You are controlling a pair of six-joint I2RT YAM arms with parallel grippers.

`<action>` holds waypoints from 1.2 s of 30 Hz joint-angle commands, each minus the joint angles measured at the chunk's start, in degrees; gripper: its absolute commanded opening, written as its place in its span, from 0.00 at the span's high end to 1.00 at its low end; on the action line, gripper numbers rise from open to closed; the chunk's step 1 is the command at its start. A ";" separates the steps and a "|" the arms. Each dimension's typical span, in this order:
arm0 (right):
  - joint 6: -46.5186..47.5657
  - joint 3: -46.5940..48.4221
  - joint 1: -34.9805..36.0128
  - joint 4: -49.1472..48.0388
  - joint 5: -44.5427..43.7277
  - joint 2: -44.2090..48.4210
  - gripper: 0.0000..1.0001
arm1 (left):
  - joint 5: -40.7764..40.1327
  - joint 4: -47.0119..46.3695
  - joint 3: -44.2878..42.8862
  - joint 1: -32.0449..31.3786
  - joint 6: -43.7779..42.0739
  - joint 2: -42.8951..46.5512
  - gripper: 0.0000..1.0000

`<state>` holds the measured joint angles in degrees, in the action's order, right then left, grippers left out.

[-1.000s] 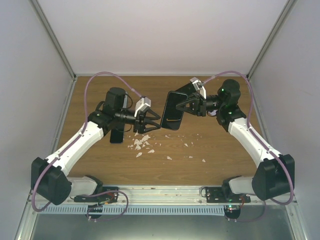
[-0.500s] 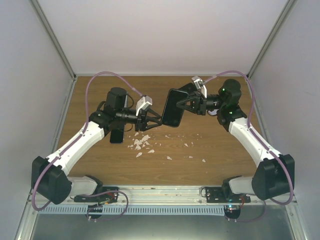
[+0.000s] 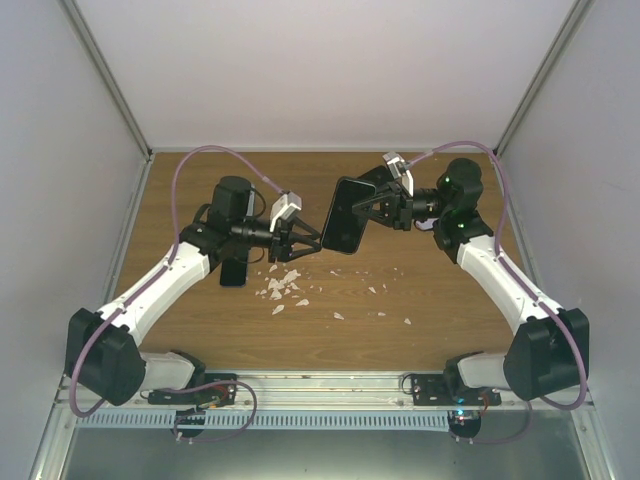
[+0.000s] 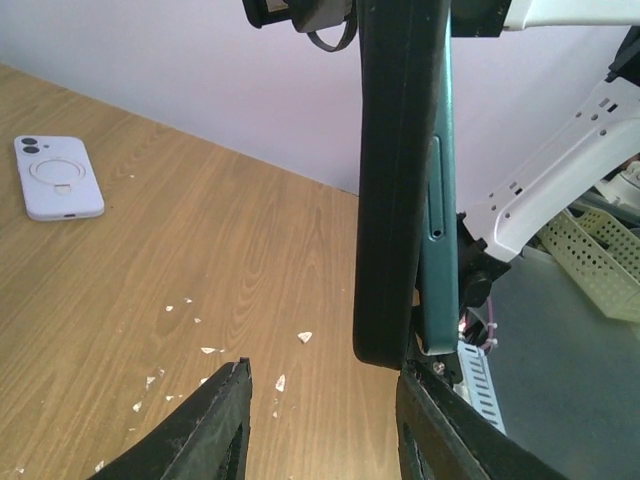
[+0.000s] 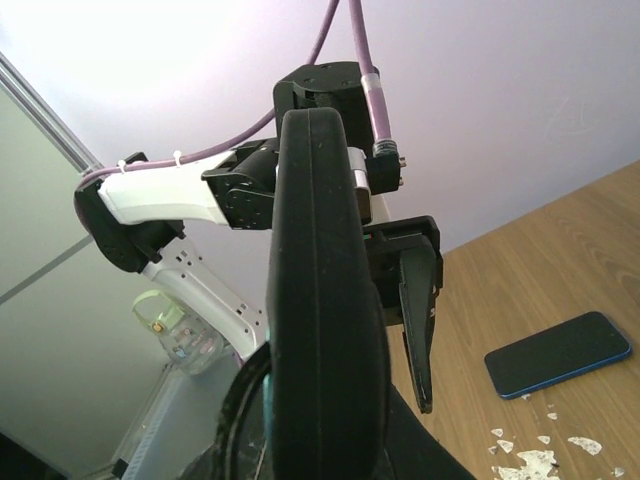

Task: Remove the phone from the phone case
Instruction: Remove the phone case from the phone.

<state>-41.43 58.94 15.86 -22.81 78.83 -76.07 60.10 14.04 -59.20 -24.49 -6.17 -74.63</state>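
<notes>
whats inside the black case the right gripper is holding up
A teal phone: its side edge shows along the black case in the left wrist view. Its dark screen faces up, in plain sight in the top view.

The phone case [image 4: 390,200] is black, the phone [image 4: 440,290] teal, the table [image 4: 250,260] wood-grained brown.

phone case [image 4: 388,200]: black, thick-rimmed, standing upright on edge, centre of the left wrist frame; in the top view, tilted, upper centre.
phone [image 4: 441,215]: teal edge with a side button, upright, lying along the case's right side.
</notes>
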 commanded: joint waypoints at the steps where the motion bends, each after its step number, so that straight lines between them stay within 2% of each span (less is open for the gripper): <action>1: -2.30 0.67 1.60 -2.62 6.10 1.51 1.00 | -0.80 -4.07 0.58 2.07 1.67 -1.40 0.60; 7: -2.03 1.02 1.78 -2.24 6.25 1.29 0.99 | -2.70 -4.22 0.05 2.24 3.48 -1.09 0.60; 15: 2.95 0.80 3.25 2.83 5.87 0.76 1.00 | -15.55 -4.04 -3.69 2.28 7.69 -3.17 0.68; 18: 3.57 0.24 3.47 3.19 5.81 0.82 1.00 | -17.35 -4.44 -4.24 2.48 8.33 -3.71 0.69; 23: 4.67 0.17 4.30 4.25 5.99 0.30 1.00 | -15.21 -5.75 -4.49 2.52 9.70 -4.31 0.68; 29: 6.77 0.04 5.93 6.24 5.81 -0.54 1.00 | -6.55 -8.44 -6.10 2.56 11.10 -4.77 0.67; 36: 8.01 -0.13 6.37 7.16 5.73 -0.94 1.00 | -2.42 -9.61 -8.05 2.51 12.73 -4.63 0.66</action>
<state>-32.45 58.92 18.48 -18.98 74.15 -76.90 58.39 14.31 -62.92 -22.98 4.29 -78.94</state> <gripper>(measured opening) 0.129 0.339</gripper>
